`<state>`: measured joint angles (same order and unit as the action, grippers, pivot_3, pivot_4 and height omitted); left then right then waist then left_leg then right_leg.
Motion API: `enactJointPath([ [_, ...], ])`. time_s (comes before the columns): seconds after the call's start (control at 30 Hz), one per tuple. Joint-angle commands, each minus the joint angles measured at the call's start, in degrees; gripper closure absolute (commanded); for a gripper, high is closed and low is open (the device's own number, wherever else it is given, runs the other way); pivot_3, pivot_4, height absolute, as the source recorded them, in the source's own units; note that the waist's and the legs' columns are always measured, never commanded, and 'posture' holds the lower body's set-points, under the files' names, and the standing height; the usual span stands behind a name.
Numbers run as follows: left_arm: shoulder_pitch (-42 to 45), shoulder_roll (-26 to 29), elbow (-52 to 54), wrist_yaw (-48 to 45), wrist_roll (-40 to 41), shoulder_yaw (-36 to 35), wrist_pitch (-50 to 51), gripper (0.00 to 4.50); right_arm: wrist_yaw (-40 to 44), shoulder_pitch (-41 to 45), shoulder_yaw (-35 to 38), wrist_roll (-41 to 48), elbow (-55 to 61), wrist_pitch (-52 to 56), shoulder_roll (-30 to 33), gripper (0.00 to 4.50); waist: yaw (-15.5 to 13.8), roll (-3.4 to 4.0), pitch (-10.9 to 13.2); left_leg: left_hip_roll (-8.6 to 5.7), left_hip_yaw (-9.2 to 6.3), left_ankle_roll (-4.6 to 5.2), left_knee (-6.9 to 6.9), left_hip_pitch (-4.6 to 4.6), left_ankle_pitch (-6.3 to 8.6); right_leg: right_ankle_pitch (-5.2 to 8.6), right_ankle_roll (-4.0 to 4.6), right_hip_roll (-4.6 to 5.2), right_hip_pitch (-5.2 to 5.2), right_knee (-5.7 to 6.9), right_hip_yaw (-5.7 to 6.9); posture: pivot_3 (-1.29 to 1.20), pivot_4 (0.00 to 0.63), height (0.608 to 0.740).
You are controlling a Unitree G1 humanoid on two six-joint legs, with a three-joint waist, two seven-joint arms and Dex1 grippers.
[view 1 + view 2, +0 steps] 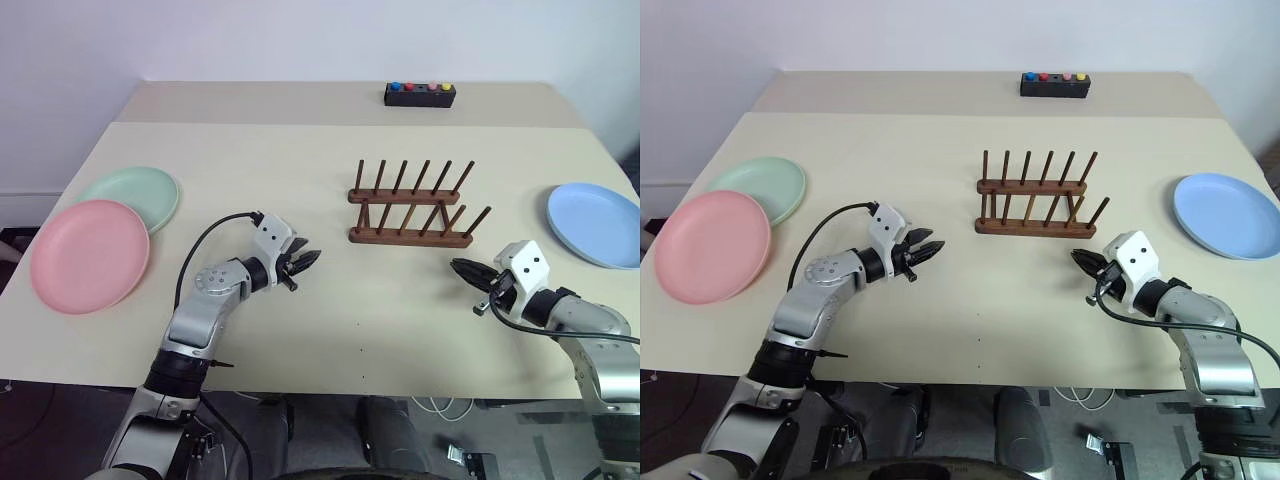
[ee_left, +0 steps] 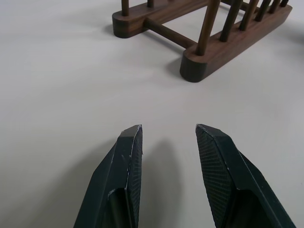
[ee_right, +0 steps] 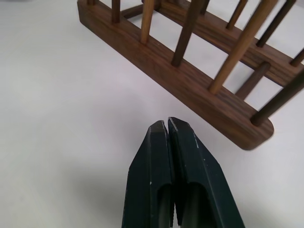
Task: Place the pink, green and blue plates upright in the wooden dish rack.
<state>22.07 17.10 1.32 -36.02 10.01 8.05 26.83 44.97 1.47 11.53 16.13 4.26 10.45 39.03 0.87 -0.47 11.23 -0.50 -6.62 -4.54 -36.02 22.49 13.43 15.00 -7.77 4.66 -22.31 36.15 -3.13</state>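
The pink plate (image 1: 89, 254) lies flat at the table's left edge, partly overlapping the green plate (image 1: 137, 195) behind it. Flat near the right edge lies the blue plate (image 1: 596, 223). The wooden dish rack (image 1: 411, 206) stands empty in the middle of the table. My left gripper (image 1: 308, 260) hovers left of the rack, open, with nothing between its fingers (image 2: 126, 156). My right gripper (image 1: 463, 268) is right of the rack's near rail (image 3: 190, 85), shut and holding nothing.
A small black box (image 1: 420, 94) with coloured buttons sits at the far edge, behind the rack. A seam runs across the beige table (image 1: 300, 340) in front of it.
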Motion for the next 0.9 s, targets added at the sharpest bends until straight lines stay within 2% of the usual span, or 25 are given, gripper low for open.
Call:
enactJointPath([
  [0.03,-0.5,1.1,3.4,0.5,0.6,-1.2,0.5,2.69,0.2,1.2,0.2,0.6,0.6,-0.4,-0.2,4.44,0.0,0.00,0.0,0.00,0.00,0.00,0.00,0.00,0.00,0.00,0.00,0.00,0.00,0.00,0.00,0.00,0.150,0.734],
  [0.07,-0.4,1.3,3.6,0.7,0.7,-1.5,0.7,2.69,0.1,1.3,0.1,0.3,0.2,-0.4,0.0,4.44,0.1,0.00,0.0,0.00,0.00,0.00,0.01,0.00,0.00,0.00,0.00,0.00,-0.01,0.00,0.00,0.00,0.150,0.734],
  [0.13,-0.7,1.9,4.5,1.1,0.9,-2.5,1.2,2.16,0.4,1.7,0.0,0.2,-0.6,-0.5,0.2,4.50,0.0,0.00,0.0,0.00,0.00,0.00,0.02,0.00,0.00,0.00,0.00,0.00,-0.01,0.00,0.00,0.00,0.150,0.734],
  [0.2,-1.0,2.5,5.2,1.4,1.3,-3.3,1.8,1.35,0.7,2.3,-0.2,0.2,-1.0,-0.7,0.3,4.50,0.0,0.00,0.0,0.00,0.00,0.00,0.01,0.00,0.00,0.00,0.00,0.00,0.00,0.00,0.00,0.00,0.150,0.734],
  [0.27,-1.5,2.9,6.2,1.5,2.3,-4.0,2.5,0.31,1.0,3.1,-0.6,0.1,-1.5,-0.9,0.3,4.50,0.1,0.00,0.0,0.00,0.00,0.00,0.02,0.00,0.00,0.00,0.00,0.00,-0.02,0.00,0.00,0.00,0.150,0.734],
  [0.3,-1.7,3.2,6.7,1.7,2.3,-4.3,2.8,0.03,1.1,3.4,-0.8,0.0,-1.6,-0.9,0.2,4.50,0.1,0.00,0.0,0.00,0.00,0.00,0.02,0.00,0.00,0.00,0.00,0.00,-0.02,0.00,0.00,0.00,0.150,0.734],
  [0.5,-3.3,6.4,11.6,2.0,5.8,-10.7,5.1,0.03,4.8,3.6,-1.7,2.4,0.5,0.0,0.7,4.50,0.1,-0.01,0.0,0.01,-0.01,0.00,0.04,0.00,0.00,0.00,0.00,0.00,-0.03,0.00,0.01,0.00,0.150,0.734],
  [0.7,-6.4,15.0,15.3,4.1,8.7,-26.0,6.1,0.03,13.1,2.6,-5.2,7.9,8.3,4.9,2.6,4.50,0.5,-0.02,0.0,0.06,0.00,0.00,0.13,-0.01,0.00,0.00,0.01,-0.03,-0.10,0.02,0.01,0.00,0.150,0.734],
  [0.9,-8.8,17.7,15.1,8.4,11.3,-37.0,8.1,0.03,14.0,6.4,-8.4,7.7,7.9,5.6,1.3,4.50,-0.2,-0.15,0.1,0.06,0.03,-0.01,0.04,0.01,0.00,0.10,0.18,0.00,-0.05,-0.02,0.01,0.00,0.150,0.734],
])
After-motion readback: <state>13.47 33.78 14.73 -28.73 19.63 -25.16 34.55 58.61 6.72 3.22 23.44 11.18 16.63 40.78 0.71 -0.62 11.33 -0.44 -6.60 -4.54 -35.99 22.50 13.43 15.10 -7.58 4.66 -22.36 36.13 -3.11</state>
